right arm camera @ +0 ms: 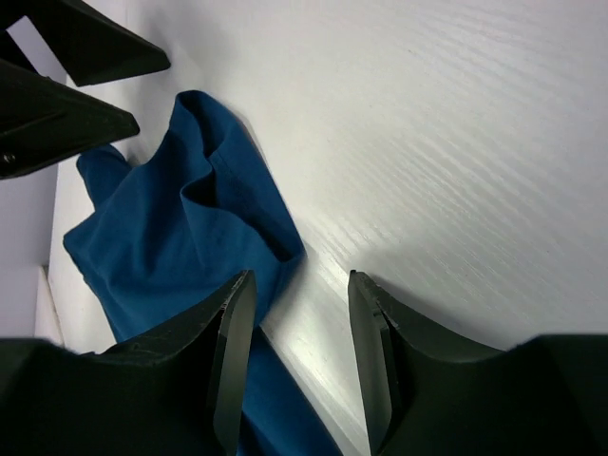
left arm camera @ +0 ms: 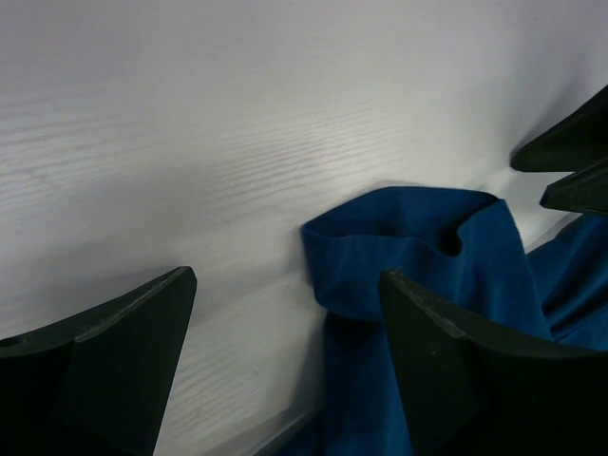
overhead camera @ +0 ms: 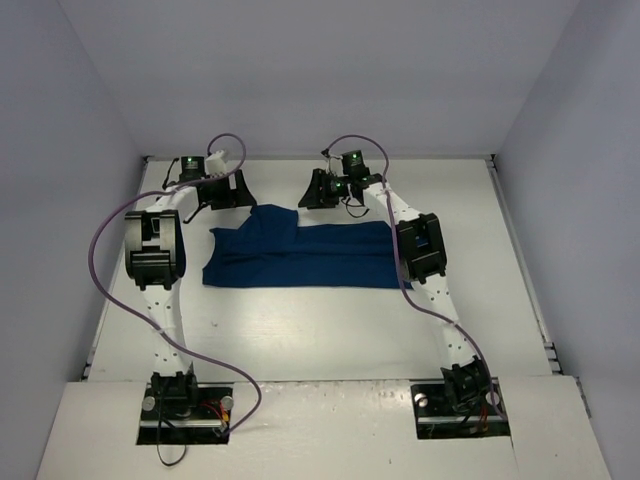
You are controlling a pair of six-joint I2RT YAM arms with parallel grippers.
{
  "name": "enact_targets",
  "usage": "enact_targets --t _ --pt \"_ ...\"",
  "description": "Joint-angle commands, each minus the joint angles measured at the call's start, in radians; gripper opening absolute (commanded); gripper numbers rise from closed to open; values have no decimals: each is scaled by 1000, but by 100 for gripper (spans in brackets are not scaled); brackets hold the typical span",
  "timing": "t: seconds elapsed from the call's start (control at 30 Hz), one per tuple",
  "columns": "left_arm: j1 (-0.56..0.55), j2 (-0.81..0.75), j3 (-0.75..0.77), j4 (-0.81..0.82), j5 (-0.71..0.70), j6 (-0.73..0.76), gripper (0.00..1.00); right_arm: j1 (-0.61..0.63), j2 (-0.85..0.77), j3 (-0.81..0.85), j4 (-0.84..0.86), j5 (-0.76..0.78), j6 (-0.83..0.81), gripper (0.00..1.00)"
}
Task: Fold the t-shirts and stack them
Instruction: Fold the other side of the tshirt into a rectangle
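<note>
A navy blue t-shirt (overhead camera: 300,255) lies folded into a long band across the middle of the white table, plain side up, no print showing. A sleeve flap sticks up at its far edge (overhead camera: 272,217). My left gripper (overhead camera: 228,190) is open and empty, just beyond the shirt's far left corner; in the left wrist view the cloth (left arm camera: 418,256) lies by the right finger. My right gripper (overhead camera: 322,192) is open and empty beyond the shirt's far edge; in the right wrist view the shirt (right arm camera: 180,228) lies under its left finger (right arm camera: 233,351).
The white table (overhead camera: 300,330) is boxed in by pale walls at the back and both sides. Purple cables loop off both arms. The arm bases sit at the near edge. In the right wrist view the other gripper's fingers (right arm camera: 66,85) show at top left.
</note>
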Motion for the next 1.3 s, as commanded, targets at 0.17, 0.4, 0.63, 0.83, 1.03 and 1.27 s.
enact_targets --t 0.17,0.4,0.63,0.83,1.03,1.27 --pt "-21 13 20 37 43 -22 64 21 38 4 120 -50 74 41" --pt "-21 36 19 40 66 -44 52 41 68 6 154 -78 109 41" --pt "-21 48 26 25 92 -43 44 52 78 -6 179 -102 129 38" --pt "-21 57 25 19 113 -53 39 55 77 -23 193 -118 136 34" --pt "-21 73 42 17 120 -59 21 58 79 -29 209 -137 137 8" --pt "-21 34 54 35 147 -44 0 55 28 -5 220 -172 110 0"
